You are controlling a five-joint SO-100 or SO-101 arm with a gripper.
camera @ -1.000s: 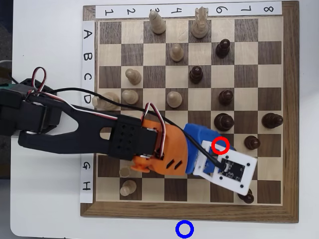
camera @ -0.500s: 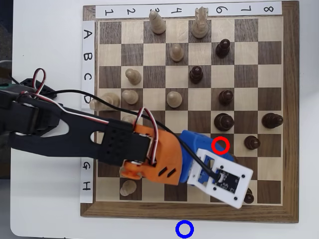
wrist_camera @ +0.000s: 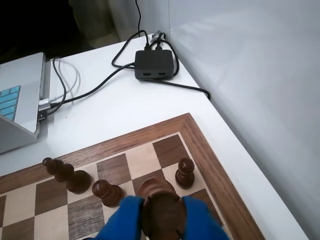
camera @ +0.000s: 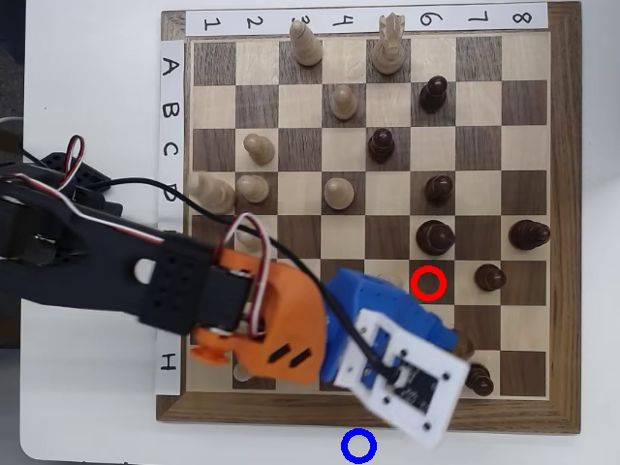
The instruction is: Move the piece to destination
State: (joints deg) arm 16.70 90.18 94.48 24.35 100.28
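Since a second ago the arm has swung down toward the near edge of the chessboard in the overhead view. Its white camera plate, which sat just beside the red circle, now hangs over the board's bottom border. The red circle is uncovered. The other pieces on the board stand where they stood. The blue circle lies on the white table just below the board's edge, a little to the left of the plate in that view. From above the piece partly shows past the blue fingertips. In the wrist view the gripper has its two blue fingers closed tight on the piece, one on either side of it. The pawn looks upright, round head nearest the camera and long axis running up the picture between the fingers; its base shows beyond the head. Behind it a dark pawn stands near the board's corner, with another dark pawn to the left.
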